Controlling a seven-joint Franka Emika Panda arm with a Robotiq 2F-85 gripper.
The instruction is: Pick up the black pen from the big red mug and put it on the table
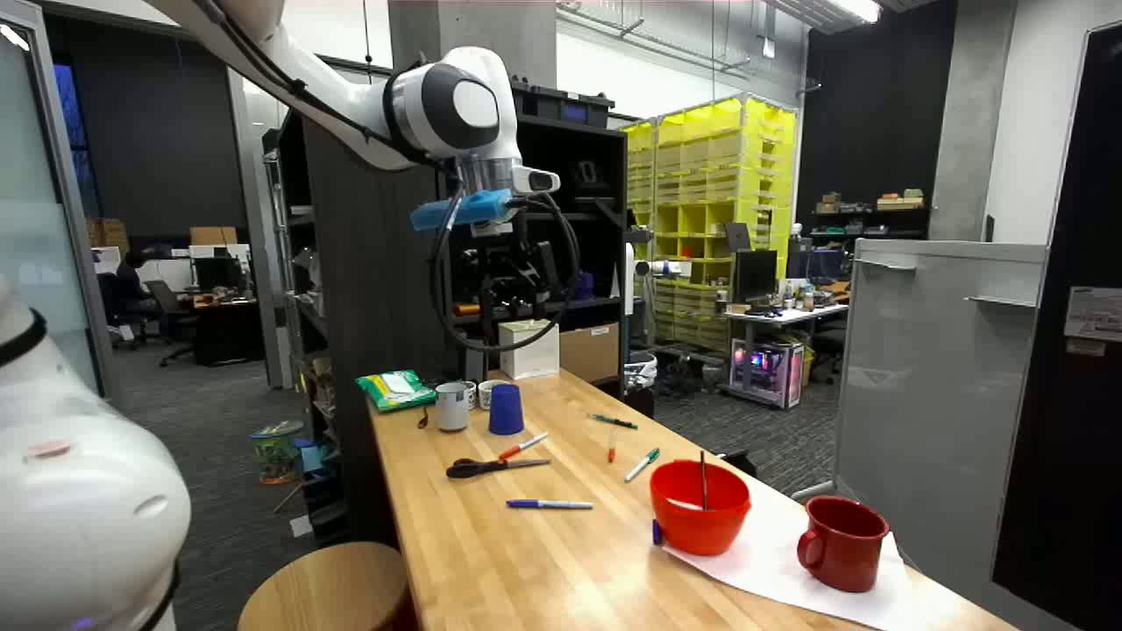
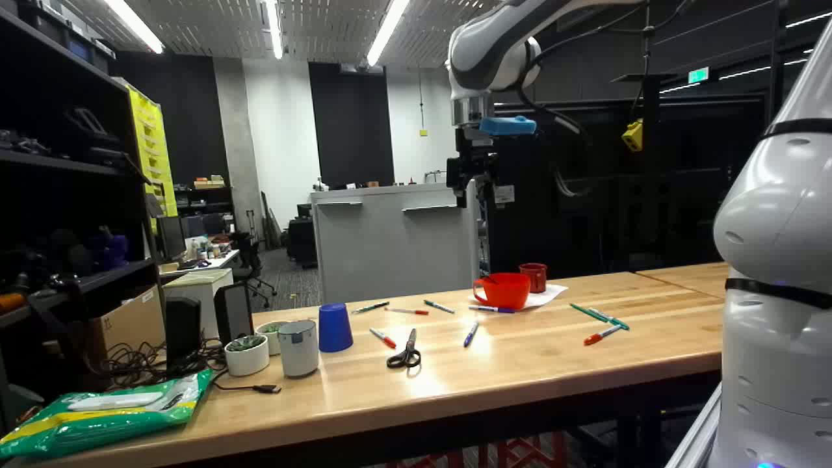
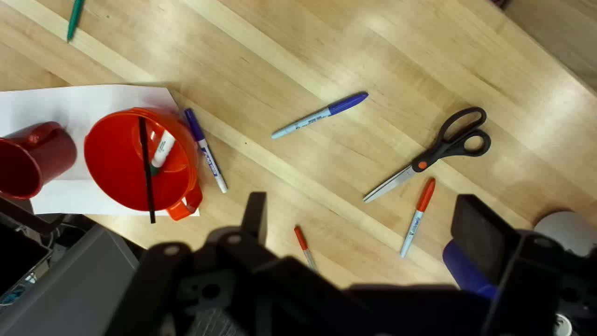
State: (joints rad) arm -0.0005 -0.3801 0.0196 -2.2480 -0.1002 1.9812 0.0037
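The big red mug (image 1: 699, 530) stands on the table (image 1: 535, 561), partly on white paper; it also shows in an exterior view (image 2: 513, 292) and in the wrist view (image 3: 105, 163). The black pen (image 3: 146, 168) leans inside it, one end past the rim near the handle; it sticks up in an exterior view (image 1: 703, 480). A white marker (image 3: 163, 148) with a dark green cap lies in the mug. My gripper (image 3: 361, 210) is open and empty, high above the table, away from the mug. In the wrist view the mug lies left of the fingers.
A dark red mug (image 3: 42, 156) is beside the big red mug on the paper (image 1: 771, 570). Scissors (image 3: 431, 154), a blue marker (image 3: 322, 114), a purple-capped marker (image 3: 205, 149) and red-capped pens (image 3: 418, 217) lie about. A blue cup (image 2: 335, 327) and grey mug (image 2: 299, 349) stand nearby.
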